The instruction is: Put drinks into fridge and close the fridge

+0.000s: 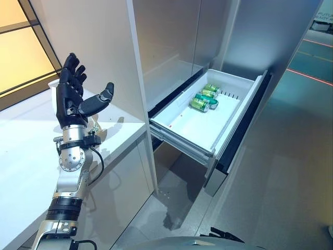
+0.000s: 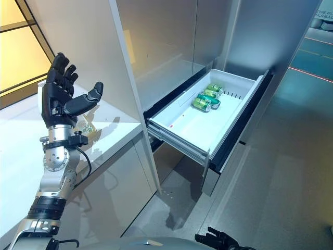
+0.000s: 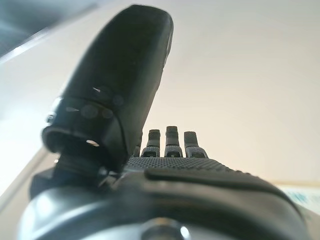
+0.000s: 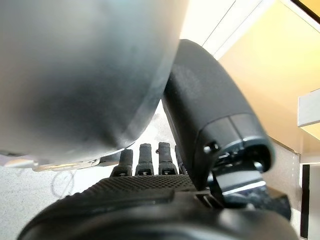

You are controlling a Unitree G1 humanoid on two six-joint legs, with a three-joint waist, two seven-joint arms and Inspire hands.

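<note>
The fridge stands tall and pale to the right of the raised left hand, its upper door shut. Lower down and farther right of that hand, the white fridge drawer is pulled well out. A white counter spreads beneath and behind the left hand, running up against the fridge's side panel. The left hand is held upright above the counter with its fingers straight and the thumb standing apart, and it holds nothing. The right hand shows mainly in its own wrist view, fingers straight and thumb out, also empty, close under a rounded grey surface. Four green drink cans lie on their sides, close together at the far end of the drawer, well apart from both hands.
</note>
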